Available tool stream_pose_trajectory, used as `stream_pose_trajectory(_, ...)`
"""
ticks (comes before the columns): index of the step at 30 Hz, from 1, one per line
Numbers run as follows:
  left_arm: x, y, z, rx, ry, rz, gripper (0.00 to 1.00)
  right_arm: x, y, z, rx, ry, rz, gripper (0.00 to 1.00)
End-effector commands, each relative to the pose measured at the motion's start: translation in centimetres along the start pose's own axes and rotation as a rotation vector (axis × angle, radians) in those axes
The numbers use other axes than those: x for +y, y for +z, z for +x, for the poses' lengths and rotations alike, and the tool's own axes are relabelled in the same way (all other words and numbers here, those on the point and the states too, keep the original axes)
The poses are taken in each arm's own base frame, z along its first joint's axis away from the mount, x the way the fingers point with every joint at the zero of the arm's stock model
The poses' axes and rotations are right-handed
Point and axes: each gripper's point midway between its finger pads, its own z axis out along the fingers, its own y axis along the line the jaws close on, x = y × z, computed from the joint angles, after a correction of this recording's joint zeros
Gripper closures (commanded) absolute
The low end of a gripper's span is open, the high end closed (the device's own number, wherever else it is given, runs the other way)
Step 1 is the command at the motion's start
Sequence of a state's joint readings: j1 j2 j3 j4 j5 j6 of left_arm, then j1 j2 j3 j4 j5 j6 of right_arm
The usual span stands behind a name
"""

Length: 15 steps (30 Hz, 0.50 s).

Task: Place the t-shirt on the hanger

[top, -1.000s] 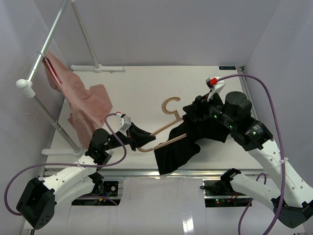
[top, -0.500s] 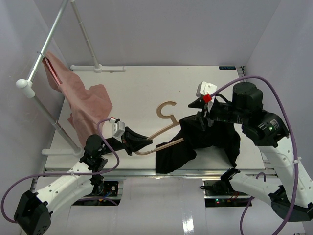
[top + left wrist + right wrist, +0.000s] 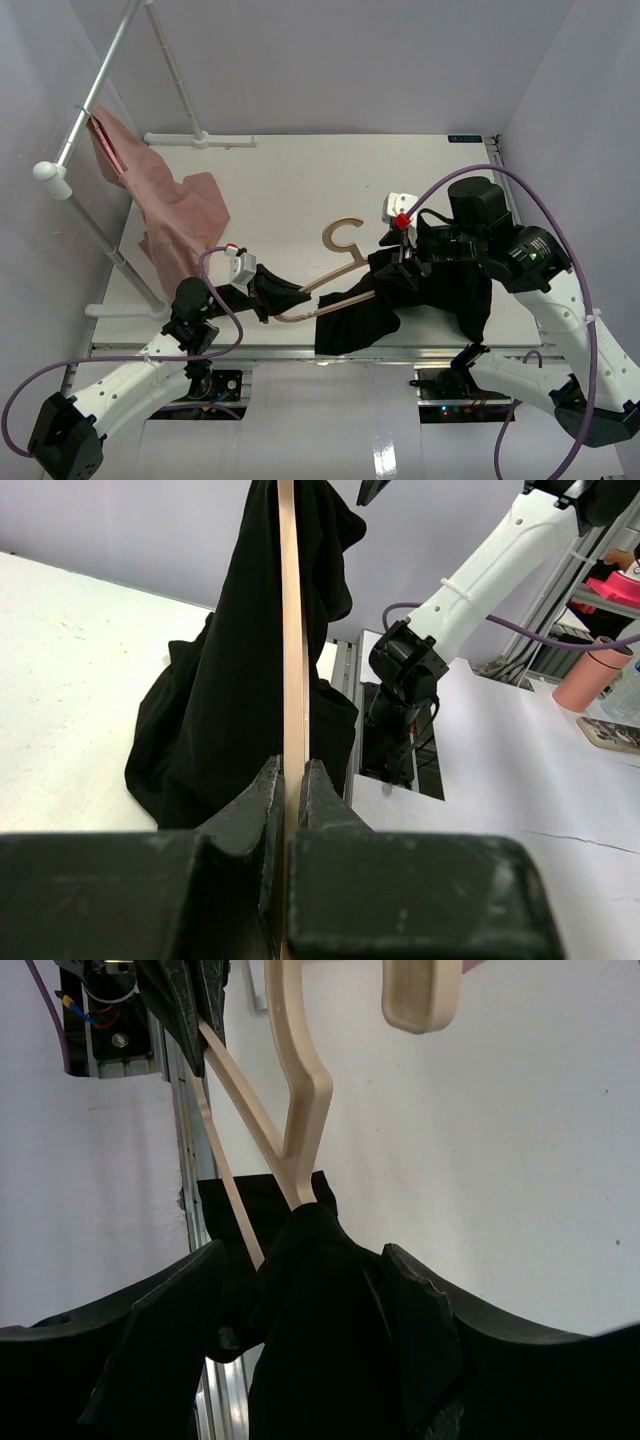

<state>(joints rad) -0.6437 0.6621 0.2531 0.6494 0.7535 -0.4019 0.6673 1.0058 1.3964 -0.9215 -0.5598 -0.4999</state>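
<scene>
Progress: seemingly partway | hanger [image 3: 330,273] over tabletop [image 3: 280,190], left claw [image 3: 292,770] pinching its bare end | t-shirt [image 3: 355,320] draped on far shoulder only | right claw [image 3: 300,1270] straddles cloth, grip unclear | remaining: dress near shoulder

We see the light tan wooden hanger [image 3: 338,270] slanting just below the top view's centre, its hook uppermost and one bare shoulder running to the lower left. The black t-shirt [image 3: 432,288] covers its other shoulder, bunched and crumpled toward the lower right.
</scene>
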Motion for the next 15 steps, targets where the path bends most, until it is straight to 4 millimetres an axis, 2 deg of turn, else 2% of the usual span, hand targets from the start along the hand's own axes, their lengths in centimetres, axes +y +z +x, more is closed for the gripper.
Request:
stream_pose_trajectory(1, -1.3, 0.0, -1.5, -0.046, 0.059, 0.062, 1.0, -0.1, 0.7, 0.2, 0.022, -0.016, -0.007, 0.3)
stream_pose_trajectory(7, -1.5, 0.3, -1.1, -0.02, 0.051, 0.088, 1.0, 0.4, 1.2, 0.4, 0.047, -0.02, -0.031, 0.33)
stream_pose_trajectory(15, -1.4, 0.4, -2.3, -0.05, 0.078, 0.067, 1.0, 2.9, 3.4, 3.3, 0.102, 0.035, -0.126, 0.52)
